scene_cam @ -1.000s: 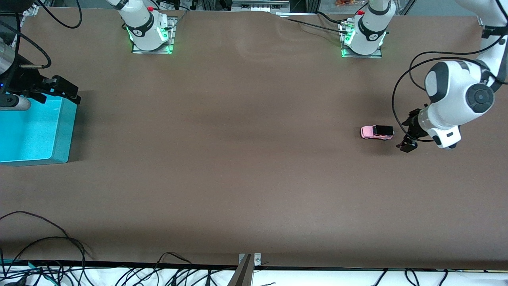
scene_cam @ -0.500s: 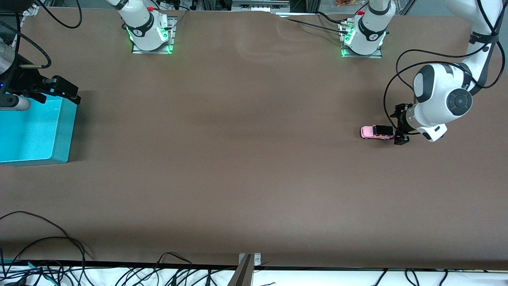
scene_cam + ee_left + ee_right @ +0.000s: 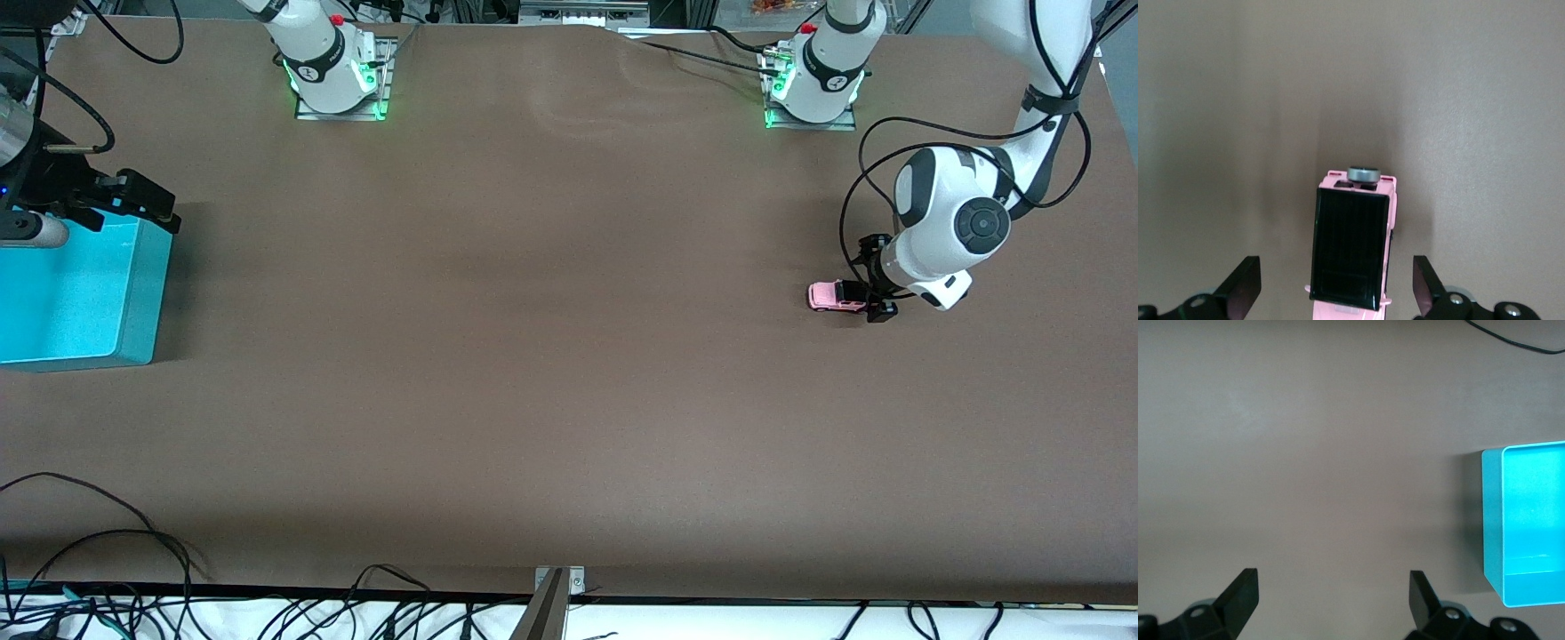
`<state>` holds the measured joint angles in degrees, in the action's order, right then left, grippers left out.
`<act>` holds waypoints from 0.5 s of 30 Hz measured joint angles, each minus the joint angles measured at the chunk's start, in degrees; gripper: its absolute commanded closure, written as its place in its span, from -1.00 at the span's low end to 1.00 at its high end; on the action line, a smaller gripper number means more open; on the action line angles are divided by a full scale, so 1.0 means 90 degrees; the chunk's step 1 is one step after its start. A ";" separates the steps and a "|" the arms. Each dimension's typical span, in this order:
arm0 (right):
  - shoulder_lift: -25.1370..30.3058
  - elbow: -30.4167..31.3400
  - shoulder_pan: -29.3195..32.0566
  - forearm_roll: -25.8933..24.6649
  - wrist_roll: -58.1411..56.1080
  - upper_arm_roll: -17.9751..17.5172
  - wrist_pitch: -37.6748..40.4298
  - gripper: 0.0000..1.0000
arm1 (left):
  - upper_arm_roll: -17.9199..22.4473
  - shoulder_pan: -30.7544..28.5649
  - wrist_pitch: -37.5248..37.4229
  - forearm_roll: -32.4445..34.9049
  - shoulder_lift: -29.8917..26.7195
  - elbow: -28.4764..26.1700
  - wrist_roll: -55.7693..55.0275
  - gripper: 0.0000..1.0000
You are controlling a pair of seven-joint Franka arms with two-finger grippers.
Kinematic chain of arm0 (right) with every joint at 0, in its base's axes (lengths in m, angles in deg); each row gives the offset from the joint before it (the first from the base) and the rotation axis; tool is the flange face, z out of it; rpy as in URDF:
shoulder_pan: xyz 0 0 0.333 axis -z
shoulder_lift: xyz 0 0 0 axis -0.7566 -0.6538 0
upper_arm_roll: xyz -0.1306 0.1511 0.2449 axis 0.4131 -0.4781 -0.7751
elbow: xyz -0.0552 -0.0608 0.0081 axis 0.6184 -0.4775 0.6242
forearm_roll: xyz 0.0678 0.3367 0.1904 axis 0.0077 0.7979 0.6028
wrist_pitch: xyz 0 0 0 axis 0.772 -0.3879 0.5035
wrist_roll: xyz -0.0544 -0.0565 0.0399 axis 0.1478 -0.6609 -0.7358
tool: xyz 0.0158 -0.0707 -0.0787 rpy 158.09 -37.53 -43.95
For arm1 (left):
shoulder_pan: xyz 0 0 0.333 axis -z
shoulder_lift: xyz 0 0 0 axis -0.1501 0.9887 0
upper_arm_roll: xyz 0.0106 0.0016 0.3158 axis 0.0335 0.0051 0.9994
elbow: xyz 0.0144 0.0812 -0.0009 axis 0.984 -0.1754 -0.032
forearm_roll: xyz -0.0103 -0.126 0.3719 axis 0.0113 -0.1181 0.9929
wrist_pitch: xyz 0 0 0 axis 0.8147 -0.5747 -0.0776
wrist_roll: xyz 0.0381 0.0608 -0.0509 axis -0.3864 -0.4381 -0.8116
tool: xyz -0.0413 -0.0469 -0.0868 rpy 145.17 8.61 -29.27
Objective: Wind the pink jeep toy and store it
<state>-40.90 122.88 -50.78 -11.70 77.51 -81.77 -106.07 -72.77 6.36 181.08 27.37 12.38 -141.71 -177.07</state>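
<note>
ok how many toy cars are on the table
1: the pink jeep toy lies toward the left arm's end of the table, between the open left pincer's fingers. None seem hidden.

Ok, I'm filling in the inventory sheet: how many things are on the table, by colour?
Pink: 1, the jeep
Turquoise: 1, the bin
Total: 2
</note>
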 measured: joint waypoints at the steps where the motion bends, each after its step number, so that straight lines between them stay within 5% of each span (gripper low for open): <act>1: 0.0000 0.0000 0.0000 0.0000 0.0000 0.0000 0.0000 -1.00 | 0.0000 0.0011 0.0014 0.0000 0.0012 0.0000 -0.0025 -1.00; 8: 0.0000 0.0000 0.0000 0.0000 0.0000 0.0000 0.0000 -1.00 | 0.0004 0.0019 0.0151 0.0000 0.0064 0.0000 -0.0091 -0.97; 15: 0.0000 0.0000 0.0000 0.0000 0.0000 0.0000 0.0000 -1.00 | 0.0004 0.0019 0.0329 0.0000 0.0149 0.0000 -0.0104 -0.61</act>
<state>-40.90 122.88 -50.78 -11.70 77.51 -81.77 -106.07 -72.73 6.53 184.03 27.38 13.72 -141.72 -178.01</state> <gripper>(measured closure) 0.000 0.035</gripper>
